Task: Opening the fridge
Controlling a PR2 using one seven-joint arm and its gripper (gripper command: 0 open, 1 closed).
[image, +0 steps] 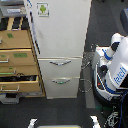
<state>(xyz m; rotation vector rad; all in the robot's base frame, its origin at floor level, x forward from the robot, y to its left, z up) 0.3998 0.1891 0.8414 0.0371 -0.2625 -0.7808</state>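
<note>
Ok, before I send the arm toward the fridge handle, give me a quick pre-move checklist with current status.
1. Fridge upper door shut: ok, it sits flush.
2. Long vertical handle visible and unobstructed: ok.
3. Two lower drawers closed: ok.
4. Wooden cabinet beside the handle side: not ok, one drawer stands open near the fridge.
5. Robot body position: ok, it stands at the exterior view's bottom, facing the fridge.
6. Gripper state: cannot tell, only the arm tips in view.
</note>
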